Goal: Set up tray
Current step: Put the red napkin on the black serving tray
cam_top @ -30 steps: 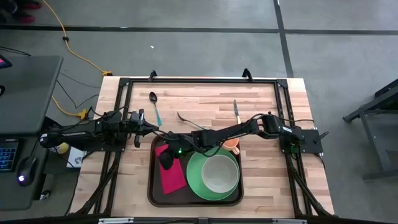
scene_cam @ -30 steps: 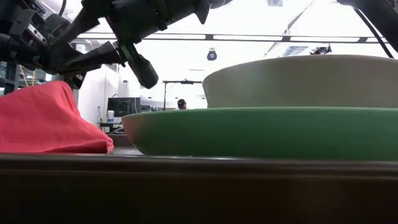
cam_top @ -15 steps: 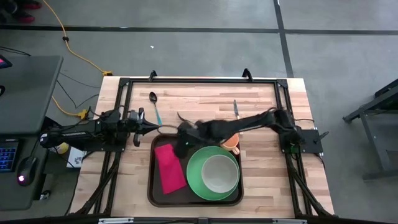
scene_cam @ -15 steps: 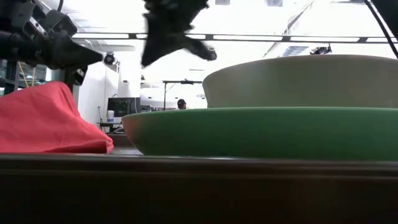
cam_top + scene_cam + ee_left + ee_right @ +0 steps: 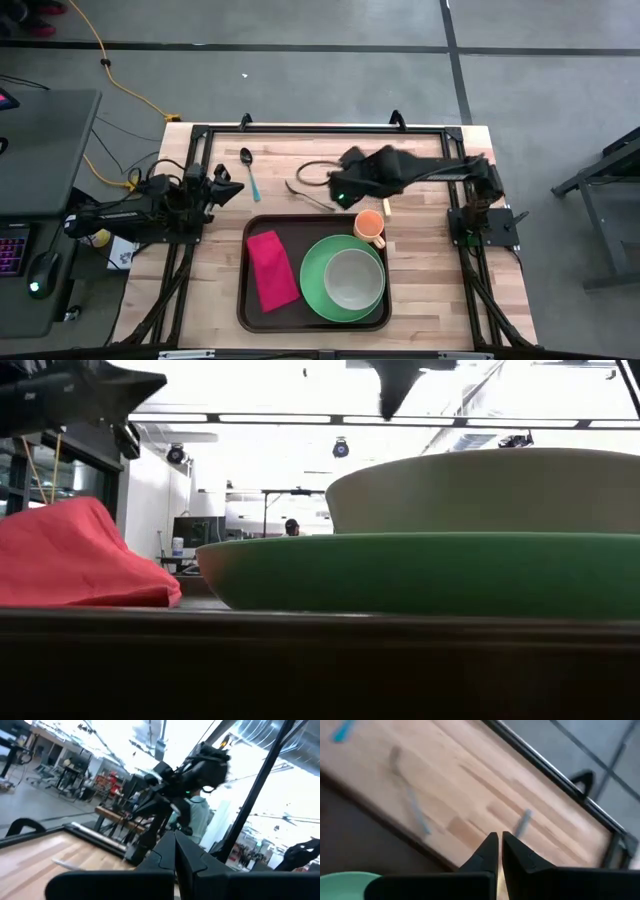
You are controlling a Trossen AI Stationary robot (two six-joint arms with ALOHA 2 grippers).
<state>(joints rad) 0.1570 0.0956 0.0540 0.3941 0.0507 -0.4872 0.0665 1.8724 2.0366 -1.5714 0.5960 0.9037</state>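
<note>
The dark brown tray (image 5: 246,300) lies on the near half of the table. On it are a flat red napkin (image 5: 272,268) and a green plate (image 5: 318,290) bearing a beige bowl (image 5: 352,278). An orange cup (image 5: 370,227) stands on the tray's far rim area. My right gripper (image 5: 338,192) hovers shut above the wood beyond the tray, between a fork (image 5: 305,195) and a knife (image 5: 378,172); its wrist view shows the fork (image 5: 410,790) and the knife (image 5: 522,822). My left gripper (image 5: 228,186), also shut, waits at the table's left.
A spoon with a teal handle (image 5: 249,171) lies on the bare wood left of the fork. A black frame rail (image 5: 320,128) runs along the far edge. In the low view the napkin (image 5: 75,555) and plate (image 5: 420,570) fill the foreground, and my right gripper (image 5: 395,385) hangs high.
My right gripper has risen off the red napkin in the tray and swung up and toward the far edge, over the bare wood near the fork. The napkin stays flat on the tray. My left gripper has drawn back a little toward the table's left edge.
</note>
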